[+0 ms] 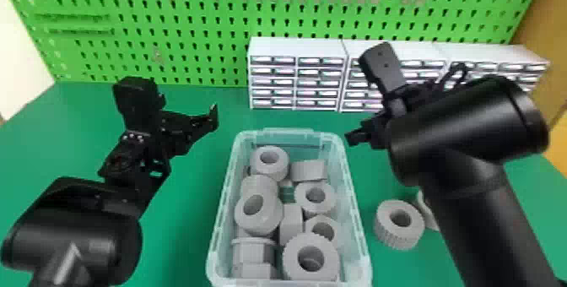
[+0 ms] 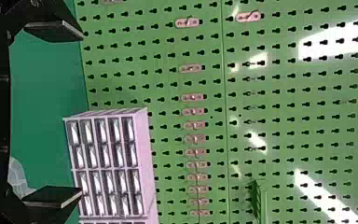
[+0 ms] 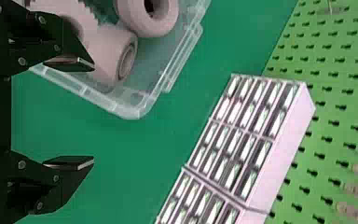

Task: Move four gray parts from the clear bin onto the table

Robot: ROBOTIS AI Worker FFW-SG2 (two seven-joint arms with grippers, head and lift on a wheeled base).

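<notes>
While both grippers were held above the green surface [image 1: 190,201], the clear bin [image 1: 358,239] was placed between the two arms, its near end cut off by the lower border of the head view. Numerous gray parts [image 1: 270,176] were contained in the bin, piled along its length; some were seated with their bores facing up, others were laid on their sides. At the bin's near end, a part with a toothed rim [image 1: 293,265] was seen. Two further gray parts were set down on the surface outside the bin, off its right wall: a ribbed ring [image 1: 396,240], its bore turned up, and just beside it a second part [image 1: 429,212], largely hidden by the right arm.

The left gripper [image 1: 185,118] was positioned to the left of the bin, toward the surface's far edge; its fingers [image 2: 51,30] were spread wide in the left wrist view. The right gripper [image 1: 371,133] was positioned near the bin's far right corner, with its fingers [image 3: 70,161] likewise spread wide and the surface visible between them. White drawer cabinets [image 1: 295,45] were lined up along the far edge of the surface, from its middle rightward, and were backed by a green pegboard [image 1: 190,24].
</notes>
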